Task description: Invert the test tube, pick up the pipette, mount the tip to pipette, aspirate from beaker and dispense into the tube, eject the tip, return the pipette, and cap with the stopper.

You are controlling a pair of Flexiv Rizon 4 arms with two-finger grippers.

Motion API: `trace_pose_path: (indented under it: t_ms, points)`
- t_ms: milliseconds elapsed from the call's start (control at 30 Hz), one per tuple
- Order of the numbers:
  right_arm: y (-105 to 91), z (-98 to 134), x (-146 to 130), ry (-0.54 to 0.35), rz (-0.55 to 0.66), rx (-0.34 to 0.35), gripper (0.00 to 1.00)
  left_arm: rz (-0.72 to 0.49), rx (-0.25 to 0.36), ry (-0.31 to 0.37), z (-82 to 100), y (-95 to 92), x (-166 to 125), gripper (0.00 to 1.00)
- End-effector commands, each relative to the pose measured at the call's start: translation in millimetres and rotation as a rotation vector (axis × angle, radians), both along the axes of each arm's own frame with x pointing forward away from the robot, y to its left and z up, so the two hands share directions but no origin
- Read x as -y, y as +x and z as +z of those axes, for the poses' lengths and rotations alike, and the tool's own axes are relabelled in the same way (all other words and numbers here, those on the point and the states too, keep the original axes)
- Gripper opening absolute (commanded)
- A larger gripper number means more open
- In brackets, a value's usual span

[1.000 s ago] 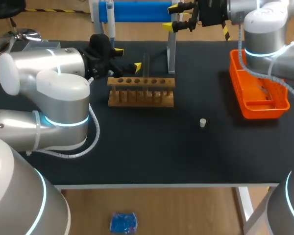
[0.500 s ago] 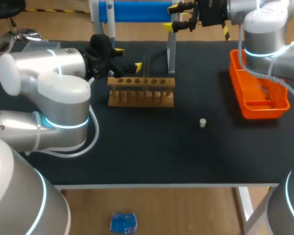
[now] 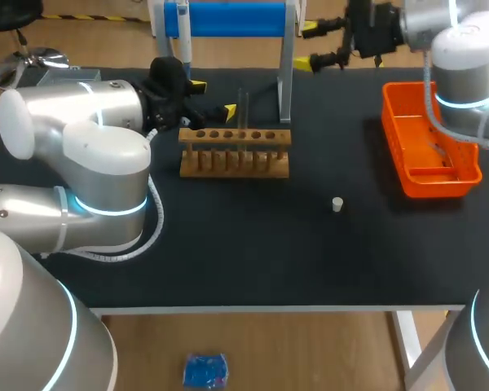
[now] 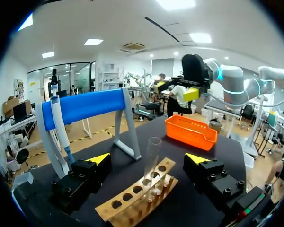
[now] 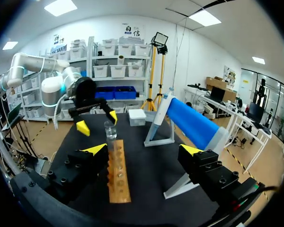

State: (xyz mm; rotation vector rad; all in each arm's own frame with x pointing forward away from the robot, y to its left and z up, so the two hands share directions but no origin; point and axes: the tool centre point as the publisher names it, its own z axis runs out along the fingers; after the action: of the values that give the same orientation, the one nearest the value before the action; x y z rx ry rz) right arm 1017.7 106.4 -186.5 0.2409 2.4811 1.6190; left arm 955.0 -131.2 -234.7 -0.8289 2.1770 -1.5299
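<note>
A clear test tube (image 3: 243, 109) stands upright in the wooden rack (image 3: 235, 152). My left gripper (image 3: 211, 97) is open just left of it; in the left wrist view the test tube (image 4: 152, 156) rises ahead of the gripper (image 4: 148, 160), between the spread fingers and untouched. My right gripper (image 3: 315, 45) hangs open and empty at the table's back edge, right of the stand. The pipette (image 3: 184, 42) hangs on the blue-barred stand (image 3: 232, 18). A small white stopper (image 3: 337, 204) lies on the mat. From the right wrist, the rack (image 5: 118, 172) and tube (image 5: 111, 129) lie ahead of the gripper (image 5: 144, 150).
An orange tray (image 3: 407, 175) sits at the right side of the table. The stand's grey leg (image 3: 285, 85) rises just behind the rack's right end. My left arm's big links cover the table's left side.
My right gripper has pulled back to the right, away from the stand's top. The left arm and the tube have not moved.
</note>
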Motion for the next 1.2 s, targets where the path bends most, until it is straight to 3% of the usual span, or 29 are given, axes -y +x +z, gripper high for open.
trace_pose_path:
  t_ms: [33,333,567,867,1200]
  points:
    - [-53.6,2.6,52.2,-0.012,-0.004,0.008,1.0,0.002,0.003,-0.003,-1.8,0.8,1.2,1.0]
    - [-108.4,-34.6,117.1,-0.01,-0.042,-0.008,1.0,0.002,0.003,-0.003,-1.8,0.8,1.2,1.0]
    - [-143.7,-70.9,146.0,0.016,-0.085,-0.03,1.0,0.002,0.003,-0.003,-1.8,0.8,1.2,1.0]
    - [-184.4,-101.9,145.3,-0.033,-0.045,0.004,1.0,0.002,0.003,-0.003,-1.8,0.8,1.2,1.0]
    - [-204.7,-149.8,126.2,-0.069,-0.031,-0.056,1.0,0.002,0.003,-0.003,-1.8,0.8,1.2,1.0]
